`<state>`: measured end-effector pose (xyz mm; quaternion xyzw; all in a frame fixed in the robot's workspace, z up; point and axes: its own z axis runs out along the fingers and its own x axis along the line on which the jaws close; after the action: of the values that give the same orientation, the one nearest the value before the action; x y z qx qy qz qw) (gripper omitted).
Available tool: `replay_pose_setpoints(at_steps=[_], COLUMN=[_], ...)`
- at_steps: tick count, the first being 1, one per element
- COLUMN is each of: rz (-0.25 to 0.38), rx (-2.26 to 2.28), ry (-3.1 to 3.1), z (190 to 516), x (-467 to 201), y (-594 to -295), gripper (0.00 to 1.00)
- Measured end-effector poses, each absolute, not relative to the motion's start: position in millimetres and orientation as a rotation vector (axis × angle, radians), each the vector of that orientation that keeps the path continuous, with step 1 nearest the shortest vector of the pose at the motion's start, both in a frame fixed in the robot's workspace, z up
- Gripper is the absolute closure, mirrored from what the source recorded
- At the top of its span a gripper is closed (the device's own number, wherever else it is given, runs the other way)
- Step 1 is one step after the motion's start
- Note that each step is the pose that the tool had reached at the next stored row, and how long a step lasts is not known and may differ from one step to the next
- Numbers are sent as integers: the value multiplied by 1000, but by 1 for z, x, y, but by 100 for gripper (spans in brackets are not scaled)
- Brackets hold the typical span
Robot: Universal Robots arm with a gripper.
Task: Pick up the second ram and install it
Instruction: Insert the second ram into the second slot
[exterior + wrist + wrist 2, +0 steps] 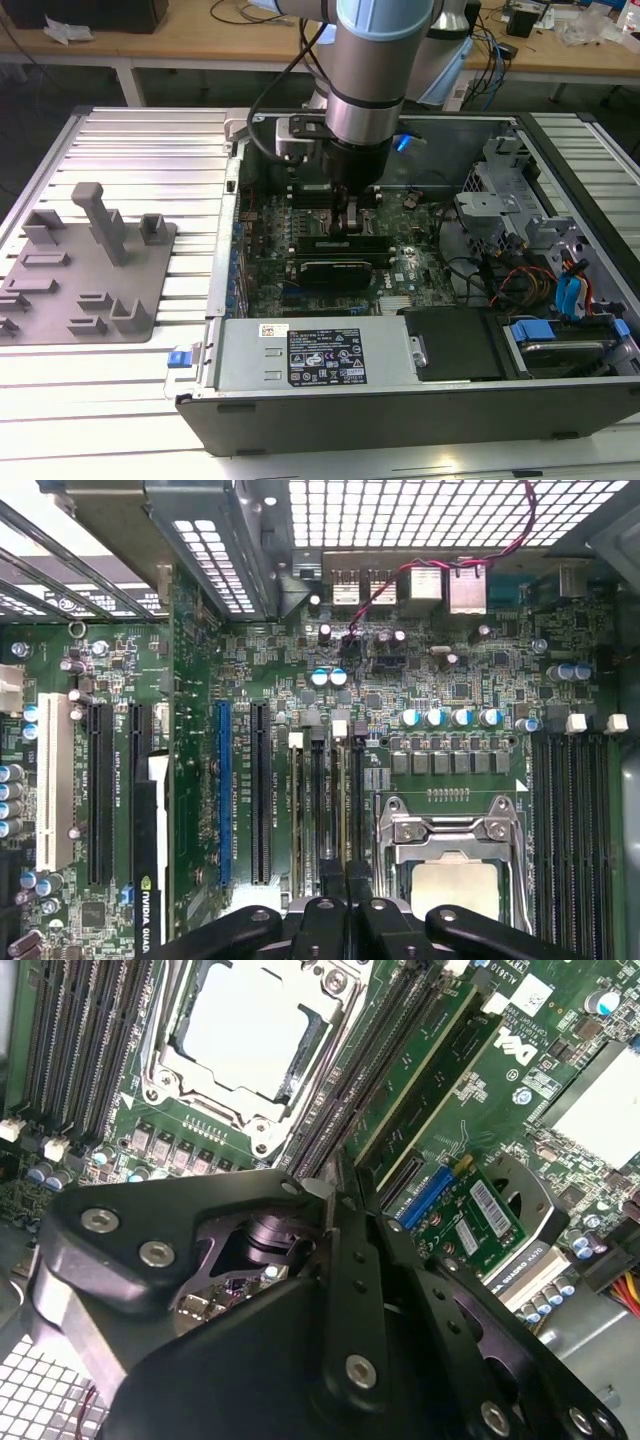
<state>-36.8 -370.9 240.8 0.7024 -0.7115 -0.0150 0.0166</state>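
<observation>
Tool (338, 1198) clenched on upright second ram (425, 1075), near the middle of its length.

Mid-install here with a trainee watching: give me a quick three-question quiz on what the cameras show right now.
1. True or false: the grey tray lies inside the computer case.
2. In the first wrist view, what is the gripper nearest to? A) the memory slots beside the processor socket; B) the grey tray; C) the front wall of the computer case.
3. Short answer: in the exterior view, on which side of the computer case does the grey tray lie?

Key: 1 false; 2 A; 3 the exterior view's left.
</observation>
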Motion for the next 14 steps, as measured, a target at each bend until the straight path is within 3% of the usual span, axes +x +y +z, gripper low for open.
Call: replay_pose_setpoints(at_steps=[14], rz=[-48], rx=[2178], ry=[-2219], z=[238], x=[-37], y=[-371], gripper=[91])
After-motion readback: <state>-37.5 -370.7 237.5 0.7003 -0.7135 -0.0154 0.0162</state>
